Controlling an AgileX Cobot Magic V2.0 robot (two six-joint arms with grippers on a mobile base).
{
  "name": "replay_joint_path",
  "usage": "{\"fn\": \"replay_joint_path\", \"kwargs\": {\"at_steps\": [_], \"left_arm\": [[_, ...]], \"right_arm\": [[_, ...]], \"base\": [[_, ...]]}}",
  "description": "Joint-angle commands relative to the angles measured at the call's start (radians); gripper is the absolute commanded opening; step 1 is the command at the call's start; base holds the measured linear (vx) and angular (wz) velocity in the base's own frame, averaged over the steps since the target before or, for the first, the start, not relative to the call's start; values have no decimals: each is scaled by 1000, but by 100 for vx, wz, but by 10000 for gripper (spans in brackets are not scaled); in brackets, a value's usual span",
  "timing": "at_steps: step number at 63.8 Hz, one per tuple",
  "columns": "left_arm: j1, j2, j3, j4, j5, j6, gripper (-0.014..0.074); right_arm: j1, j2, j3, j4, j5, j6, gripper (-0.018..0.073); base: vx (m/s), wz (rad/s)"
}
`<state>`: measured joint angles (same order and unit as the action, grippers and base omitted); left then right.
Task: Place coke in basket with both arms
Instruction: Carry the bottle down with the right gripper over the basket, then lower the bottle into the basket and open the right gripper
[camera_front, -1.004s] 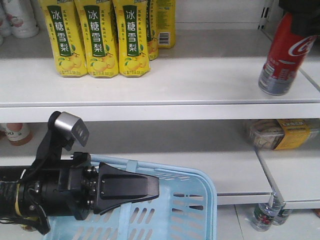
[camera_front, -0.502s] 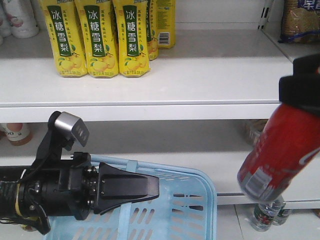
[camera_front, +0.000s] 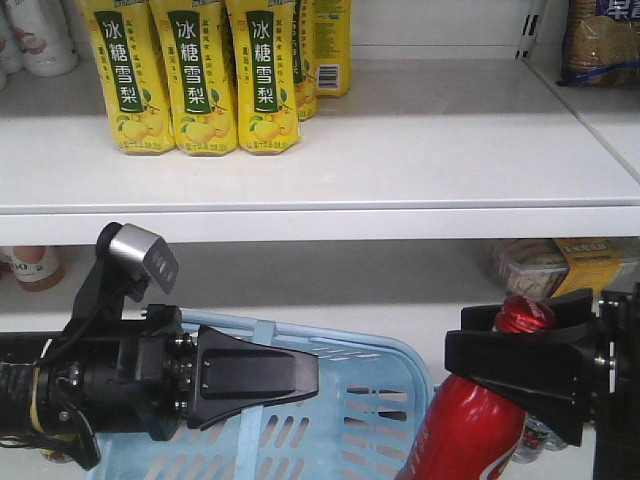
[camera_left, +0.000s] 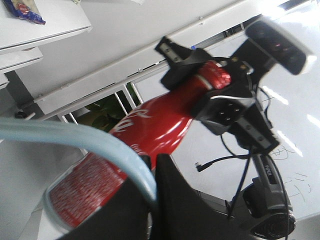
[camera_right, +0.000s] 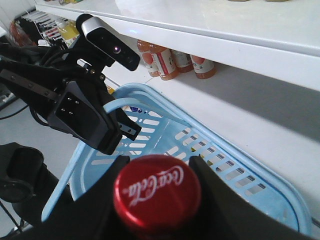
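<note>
Clamping the neck just under the red cap, the right claw (camera_front: 505, 360) holds the coke (camera_front: 465, 430) tilted, low beside the right corner of the basket (camera_front: 400, 348). A second ago the bottle was up at the top shelf (camera_front: 420, 160); it has since dropped to rim level. The left claw (camera_front: 305, 375) is closed on the handle (camera_front: 262, 335), steadying the basket. The carry looks nearly done; shifting over the opening and releasing remain.
</note>
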<state>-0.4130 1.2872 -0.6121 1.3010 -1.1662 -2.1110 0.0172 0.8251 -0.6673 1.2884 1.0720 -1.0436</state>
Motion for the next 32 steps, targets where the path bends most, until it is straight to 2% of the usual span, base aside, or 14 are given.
{"fn": "replay_joint_path", "kwargs": {"at_steps": [1,6,12,21,32], "left_arm": [[-3,-28,-22,-76,-188,-5,-7],[-3,-28,-22,-76,-188,-5,-7],[-3,-28,-22,-76,-188,-5,-7],[-3,-28,-22,-76,-188,-5,-7],[-3,-28,-22,-76,-188,-5,-7]], "right_arm": [[7,-8,23,187,-28,-48,-3],[50,-8,48,199,-54,-67,-3],[147,-8,57,204,-151,-78,-3],[340,22,57,205,-362,-88,-3],[549,122,57,212,-615,-156,-3]], "base": [[0,0],[0,0],[0,0],[0,0],[0,0]]}}
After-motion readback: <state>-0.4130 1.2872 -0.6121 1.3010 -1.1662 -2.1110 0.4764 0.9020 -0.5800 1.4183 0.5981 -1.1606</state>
